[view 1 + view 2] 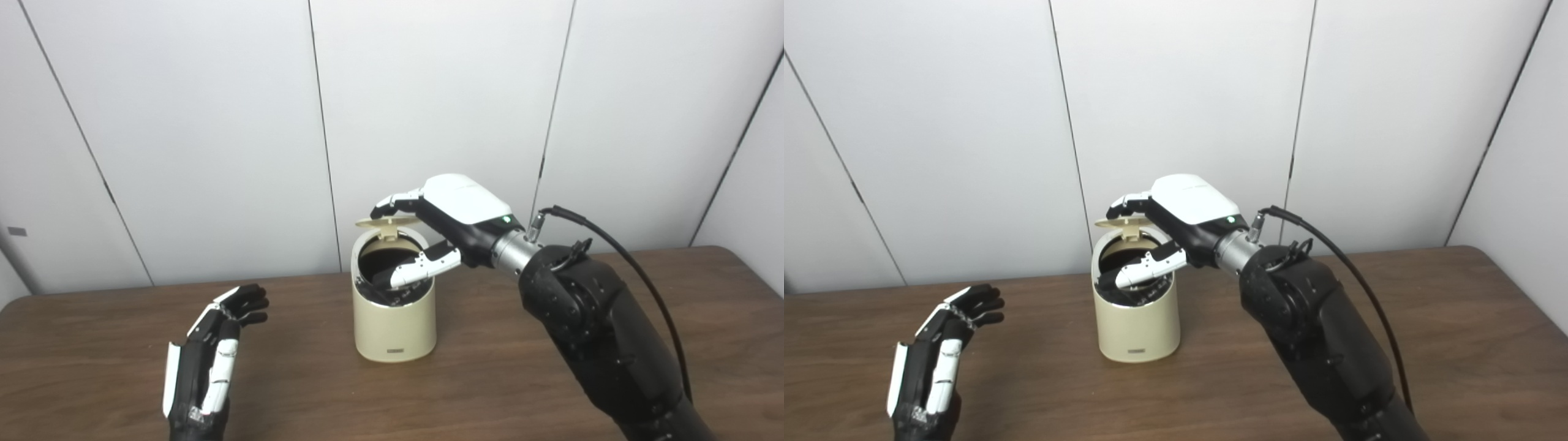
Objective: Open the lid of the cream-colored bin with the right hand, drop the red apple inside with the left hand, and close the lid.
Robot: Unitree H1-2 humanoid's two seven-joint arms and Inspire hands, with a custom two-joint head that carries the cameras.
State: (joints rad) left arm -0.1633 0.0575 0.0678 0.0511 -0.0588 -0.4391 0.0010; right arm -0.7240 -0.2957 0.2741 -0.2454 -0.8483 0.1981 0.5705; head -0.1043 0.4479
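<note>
The cream-colored bin [395,324] stands mid-table with its lid [392,223] lifted and hinged at the back, leaving the dark opening exposed. My right hand [453,214] reaches over the bin from the right. Its fingers lie on top of the raised lid and its thumb [422,266] stretches across the front of the opening, apart from the lid. My left hand [211,355] hovers at the left of the table, open and empty, fingers close together and bent over to the right. No red apple shows on the table or in either hand, and the bin's inside is too dark to tell.
The brown wooden table [551,392] runs up to a white panelled wall [429,92]. My right forearm [600,331] and its black cable [637,269] cross the right side of the table.
</note>
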